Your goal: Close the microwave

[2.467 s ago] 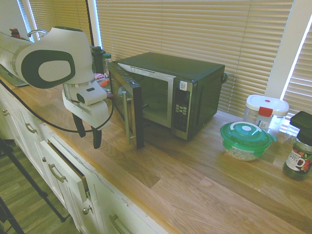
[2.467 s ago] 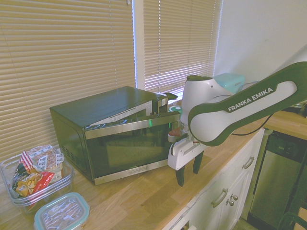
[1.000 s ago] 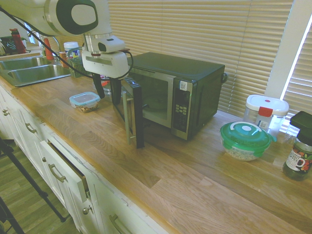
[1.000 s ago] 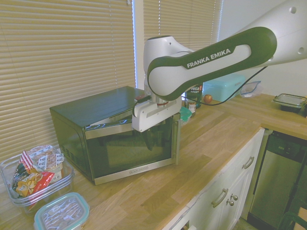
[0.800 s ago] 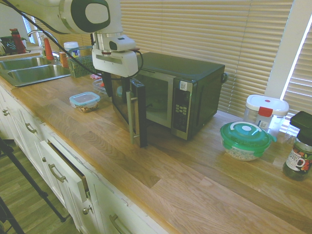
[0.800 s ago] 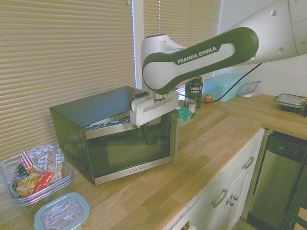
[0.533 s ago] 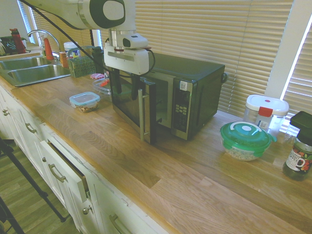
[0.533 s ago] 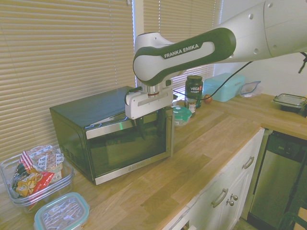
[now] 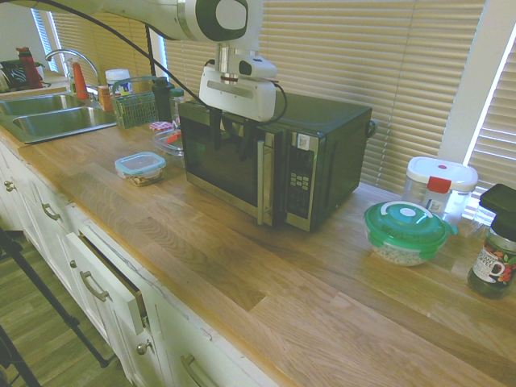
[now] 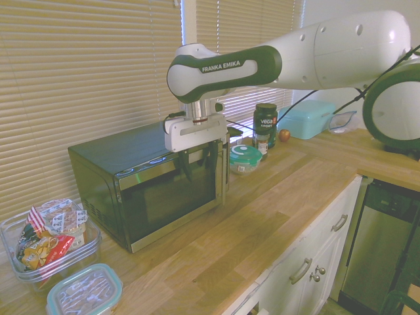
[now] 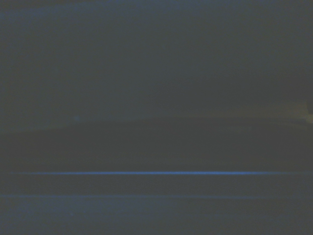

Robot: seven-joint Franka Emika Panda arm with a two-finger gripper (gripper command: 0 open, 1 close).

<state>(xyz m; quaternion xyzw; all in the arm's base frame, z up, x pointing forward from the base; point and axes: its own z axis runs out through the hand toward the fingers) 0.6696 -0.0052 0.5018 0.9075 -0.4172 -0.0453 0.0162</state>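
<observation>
Microwave [image 9: 334, 121] at the back edge of the wooden worktop [image 9: 201, 258], beside the window blinds, with door [image 9: 222, 161] nearly shut. Gripper [image 9: 230, 153] pointing down before the door, fingers spread apart, gripping nothing. Visible only in the first exterior view: keypad [image 9: 300, 173] and sink [image 9: 60, 117]; in both: snack packets [image 10: 52, 239] in a clear tub [image 10: 92, 246]. In the wrist view, dark blur and a thin blue line [image 11: 171, 173].

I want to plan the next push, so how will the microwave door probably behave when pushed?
The door looks stiff, a framed flat panel. It would probably swing rather than slide, being attached along one side. The boxy body seems heavy, so tipping looks unlikely.
</observation>
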